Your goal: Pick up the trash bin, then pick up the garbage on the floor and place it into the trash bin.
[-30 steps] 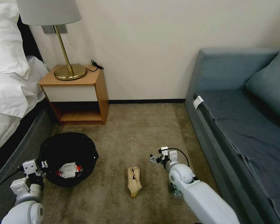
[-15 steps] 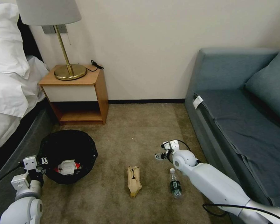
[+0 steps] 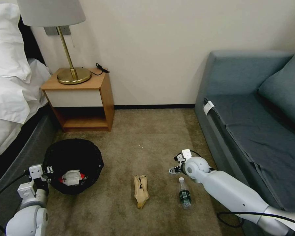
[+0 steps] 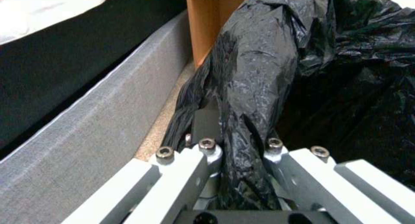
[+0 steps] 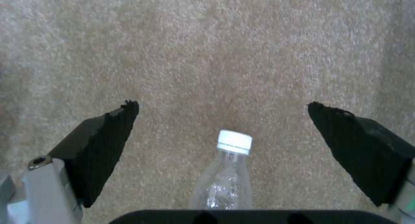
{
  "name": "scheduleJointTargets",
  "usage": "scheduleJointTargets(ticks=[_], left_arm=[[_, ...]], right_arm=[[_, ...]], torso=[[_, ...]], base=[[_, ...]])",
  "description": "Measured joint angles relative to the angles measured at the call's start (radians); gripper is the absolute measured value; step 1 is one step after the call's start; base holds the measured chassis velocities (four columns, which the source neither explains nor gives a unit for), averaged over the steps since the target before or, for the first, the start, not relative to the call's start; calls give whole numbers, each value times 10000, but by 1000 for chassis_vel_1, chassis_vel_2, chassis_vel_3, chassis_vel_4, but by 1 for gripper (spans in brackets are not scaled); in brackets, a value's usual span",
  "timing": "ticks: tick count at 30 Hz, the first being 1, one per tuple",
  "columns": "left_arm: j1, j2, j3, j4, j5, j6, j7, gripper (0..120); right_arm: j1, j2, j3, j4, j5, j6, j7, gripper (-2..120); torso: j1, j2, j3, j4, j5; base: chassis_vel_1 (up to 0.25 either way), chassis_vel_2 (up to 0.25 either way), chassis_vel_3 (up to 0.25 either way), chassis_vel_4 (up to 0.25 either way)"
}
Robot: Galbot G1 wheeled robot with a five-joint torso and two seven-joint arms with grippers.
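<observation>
Lower left of frame: left pincer (image 3: 48, 171) clenched on the bagged rim of the trash bin (image 3: 72, 166) (black liner bunched between its fingers (image 4: 207, 126) in the wrist view). Bin holds a red-and-white wrapper (image 3: 72, 177). Lower centre: tan banana peel (image 3: 141, 190) on the carpet (image 3: 144, 141). Right of it, clear bottle (image 3: 184, 193), cap toward the right pincer (image 3: 173, 170), released, just beyond the cap.
</observation>
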Motion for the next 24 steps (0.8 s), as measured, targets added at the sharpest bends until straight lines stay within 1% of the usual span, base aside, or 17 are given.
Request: scheduleJointTargets(ticks=[2, 10, 15, 24], left_arm=[[-3, 1, 25, -12, 2, -1, 7, 4], [88, 7, 47, -261, -48, 16, 30, 4], [239, -53, 78, -482, -51, 25, 46, 4], [414, -90, 117, -592, -34, 12, 67, 4]], right_arm=[[-108, -106, -57, 133, 229, 4, 13, 100], [-630, -282, 41, 351, 221, 22, -3, 100], [-1132, -320, 366, 396, -30, 38, -88, 100], [-1925, -281, 685, 305, -731, 48, -409, 100]], torso=[[0, 1, 1, 0, 1], [0, 0, 0, -1, 0], [0, 0, 0, -1, 0], [0, 1, 0, -1, 0]], base=[[0, 0, 0, 0], [0, 0, 0, 0], [0, 0, 0, 0], [0, 0, 0, 0]])
